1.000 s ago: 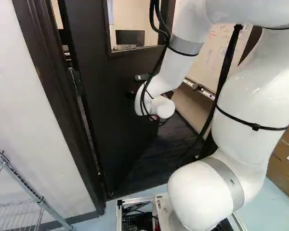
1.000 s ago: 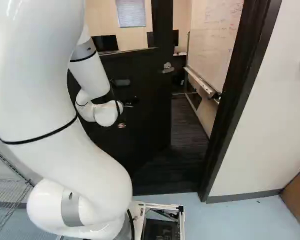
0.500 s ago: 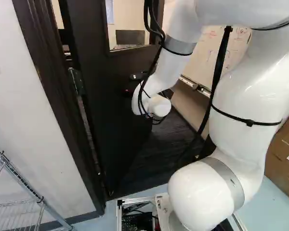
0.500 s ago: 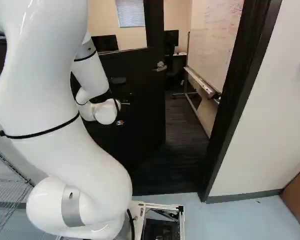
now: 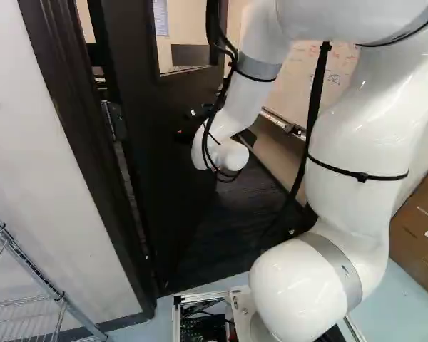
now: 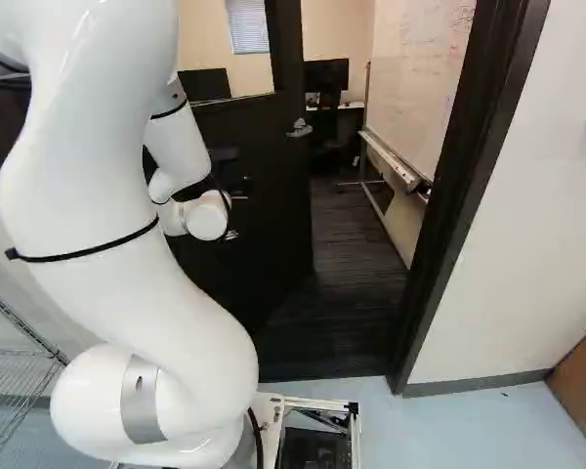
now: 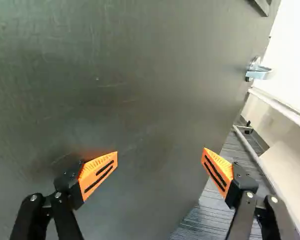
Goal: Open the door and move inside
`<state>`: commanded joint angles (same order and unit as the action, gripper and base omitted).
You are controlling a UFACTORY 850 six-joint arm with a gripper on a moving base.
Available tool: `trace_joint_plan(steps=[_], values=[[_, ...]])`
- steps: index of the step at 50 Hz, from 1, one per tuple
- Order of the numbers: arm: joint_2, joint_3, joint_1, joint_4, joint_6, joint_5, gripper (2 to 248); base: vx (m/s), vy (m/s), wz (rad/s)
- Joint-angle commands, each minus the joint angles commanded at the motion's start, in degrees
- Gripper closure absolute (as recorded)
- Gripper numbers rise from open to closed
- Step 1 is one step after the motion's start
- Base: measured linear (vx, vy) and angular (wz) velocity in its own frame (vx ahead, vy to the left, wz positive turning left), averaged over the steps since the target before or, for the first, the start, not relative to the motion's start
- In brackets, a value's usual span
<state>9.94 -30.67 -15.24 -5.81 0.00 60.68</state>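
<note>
The door [image 6: 264, 244], a tall, dark slab with a glazed upper panel, stands part-way open into the room, hinged toward the left of the left base view. A wide gap lies between its free edge and the dark door frame [image 6: 469, 186] on the right base view's right side. Its silver lever handle [image 6: 300, 128] sits near that free edge, between one and two o'clock from the black two-fingered gripper [image 6: 242, 186] in the right base view.

The gripper faces the door, its orange-padded fingers [image 7: 100, 172] spread wide and holding nothing; the plain door face lies ahead of them. They look close to it, though I can't quite tell from here whether either tip touches. The white jointed arm [image 5: 357, 142] reaches forward from the base, its bent wrist in front of the door.

Through the gap run dark, striped flooring [image 6: 356, 234] and, at one o'clock from the base, a whiteboard [image 6: 420, 83] with a ledge along its foot. A black monitor [image 6: 327, 75] stands beyond at twelve. On the near side, a wire shelf [image 5: 39, 306] is at ten o'clock and a brown cardboard box [image 5: 419, 222] at two.
</note>
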Motion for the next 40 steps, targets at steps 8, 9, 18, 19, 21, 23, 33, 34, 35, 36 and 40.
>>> trace_joint_plan(steps=[8, 9, 18, 19, 21, 23, 33, 34, 35, 36, 40], values=[[0.71, -0.80, -0.44, -1.57, 0.00, 0.81, 3, 0.000, 0.000, 0.000], [0.80, -0.90, -0.49, -1.76, 0.00, 0.91, 3, 0.000, 0.000, 0.000], [1.62, -1.83, -0.98, -3.53, 0.00, 1.83, 3, 0.000, 0.000, 0.000], [1.71, -1.94, -1.03, -3.72, 0.00, 1.93, 3, 0.000, 0.000, 0.000], [1.89, -2.14, -1.14, -4.11, 0.00, 2.13, 3, 0.000, 0.000, 0.000], [2.08, -2.35, -1.24, -4.51, 0.00, 2.34, 3, 0.000, 0.000, 0.000], [3.01, -3.42, -1.77, -6.46, 0.00, 3.35, 3, 0.000, 0.000, 0.000], [3.10, -3.53, -1.82, -6.66, 0.00, 3.45, 3, 0.000, 0.000, 0.000], [3.19, -3.63, -1.87, -6.85, 0.00, 3.55, 3, 0.000, 0.000, 0.000], [3.31, -3.76, -1.93, -7.09, 0.00, 3.67, 3, 0.000, 0.000, 0.000], [3.67, -4.18, -2.13, -7.84, 0.00, 4.06, 3, 0.000, 0.000, 0.000]])
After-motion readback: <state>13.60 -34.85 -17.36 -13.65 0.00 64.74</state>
